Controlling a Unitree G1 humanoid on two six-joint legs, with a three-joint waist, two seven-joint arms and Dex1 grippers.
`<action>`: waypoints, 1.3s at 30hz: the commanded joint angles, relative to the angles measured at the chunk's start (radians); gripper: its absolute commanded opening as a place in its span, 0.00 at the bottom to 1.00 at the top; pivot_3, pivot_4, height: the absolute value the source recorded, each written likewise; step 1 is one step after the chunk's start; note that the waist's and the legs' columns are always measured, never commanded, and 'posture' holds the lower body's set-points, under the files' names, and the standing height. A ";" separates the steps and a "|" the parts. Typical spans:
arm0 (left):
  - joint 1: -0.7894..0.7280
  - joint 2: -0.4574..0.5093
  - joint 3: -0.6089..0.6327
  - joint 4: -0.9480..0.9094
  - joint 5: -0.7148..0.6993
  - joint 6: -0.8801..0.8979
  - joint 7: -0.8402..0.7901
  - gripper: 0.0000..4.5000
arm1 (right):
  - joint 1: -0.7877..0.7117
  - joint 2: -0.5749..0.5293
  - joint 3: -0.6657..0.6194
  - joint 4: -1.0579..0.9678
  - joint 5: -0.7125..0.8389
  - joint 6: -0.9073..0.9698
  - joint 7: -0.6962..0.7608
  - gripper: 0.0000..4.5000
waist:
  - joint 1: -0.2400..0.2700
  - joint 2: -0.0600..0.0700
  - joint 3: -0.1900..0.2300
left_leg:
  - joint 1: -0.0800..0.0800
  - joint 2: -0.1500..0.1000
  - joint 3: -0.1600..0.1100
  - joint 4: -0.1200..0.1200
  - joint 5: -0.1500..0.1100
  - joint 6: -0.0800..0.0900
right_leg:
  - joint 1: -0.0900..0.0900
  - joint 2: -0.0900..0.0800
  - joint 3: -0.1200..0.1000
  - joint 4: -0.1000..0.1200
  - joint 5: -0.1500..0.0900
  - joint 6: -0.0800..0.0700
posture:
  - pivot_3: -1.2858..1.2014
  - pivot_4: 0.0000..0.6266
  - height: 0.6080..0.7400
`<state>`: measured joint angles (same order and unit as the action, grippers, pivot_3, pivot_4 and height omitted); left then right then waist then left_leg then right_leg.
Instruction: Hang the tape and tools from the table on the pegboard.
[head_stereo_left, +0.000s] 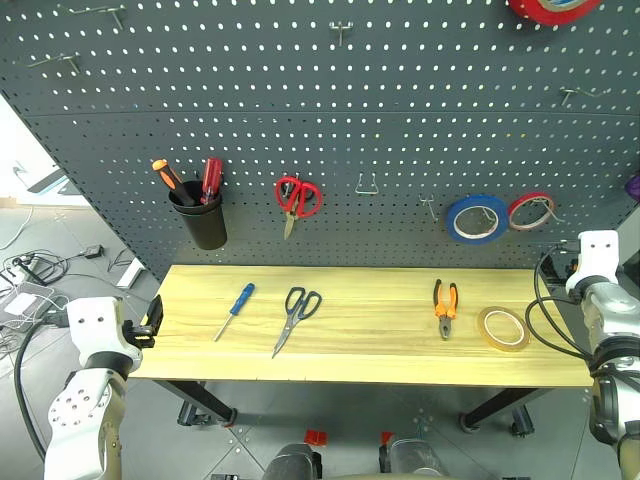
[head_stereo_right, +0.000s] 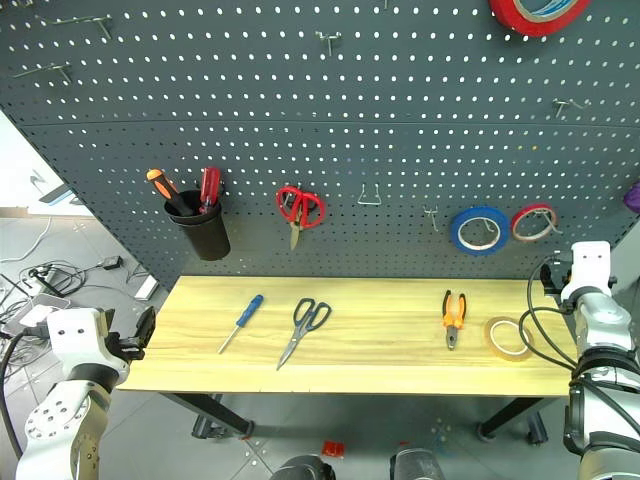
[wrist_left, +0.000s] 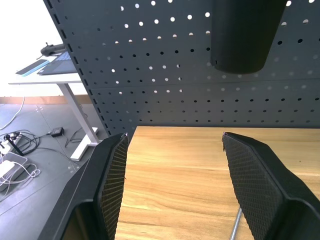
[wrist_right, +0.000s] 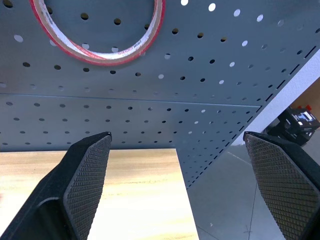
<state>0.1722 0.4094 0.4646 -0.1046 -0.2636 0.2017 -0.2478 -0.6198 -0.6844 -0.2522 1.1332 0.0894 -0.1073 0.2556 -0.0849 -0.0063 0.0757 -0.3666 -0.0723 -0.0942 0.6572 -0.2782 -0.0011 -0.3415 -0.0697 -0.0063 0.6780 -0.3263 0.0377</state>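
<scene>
The tape (head_stereo_left: 503, 328) lies flat at the table's (head_stereo_left: 380, 350) right end, just left of the right claw (wrist_right: 175, 190), which gapes wide and empty; the left claw (wrist_left: 172, 185), also apart, waits nearer the screwdriver (head_stereo_left: 234, 310)

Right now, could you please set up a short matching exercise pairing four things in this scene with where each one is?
Things:
1. pliers
2. red-handled scissors
3. orange screwdriver
4. tan tape ring

Places:
A. standing in the black cup
B. flat on the table, nearest its right end
C. hanging on the pegboard
D. on the table, just left of the tape ring

Pairs: 1-D, 2-C, 3-A, 4-B
</scene>
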 joint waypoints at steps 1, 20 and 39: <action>0.003 0.016 0.019 -0.009 0.021 -0.042 0.005 0.70 | -0.029 -0.024 -0.005 0.000 -0.009 -0.029 -0.010 1.00 | 0.000 0.000 0.000 | 0.000 0.000 0.000 0.000 0.000 0.000 | 0.000 0.000 0.000 0.000 0.000 0.000 | 0.47 0.05 1.00; 0.067 -0.032 0.027 -0.114 -0.040 0.047 0.031 0.70 | 0.091 -0.016 0.012 -0.162 0.001 -0.017 0.132 1.00 | 0.000 0.001 0.033 | 0.000 0.001 0.000 0.000 0.000 0.000 | 0.001 0.000 0.000 -0.001 0.000 0.000 | 0.45 0.18 1.00; -0.109 0.217 -0.482 -0.399 -0.047 0.244 -0.408 0.70 | 0.354 -0.005 0.157 -0.885 0.002 0.606 0.290 1.00 | -0.027 0.004 0.184 | -0.020 0.008 0.008 0.003 0.000 0.002 | -0.017 0.001 -0.002 -0.001 0.003 -0.004 | 0.40 0.49 1.00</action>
<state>0.0751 0.6056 0.0250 -0.4646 -0.3120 0.4595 -0.5920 -0.2570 -0.6751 -0.0987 0.2739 0.0957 0.4659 0.5278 -0.1122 -0.0027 0.2602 -0.3864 -0.0645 -0.0862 0.6602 -0.2781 0.0011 -0.3584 -0.0691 -0.0078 0.6765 -0.3236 0.0334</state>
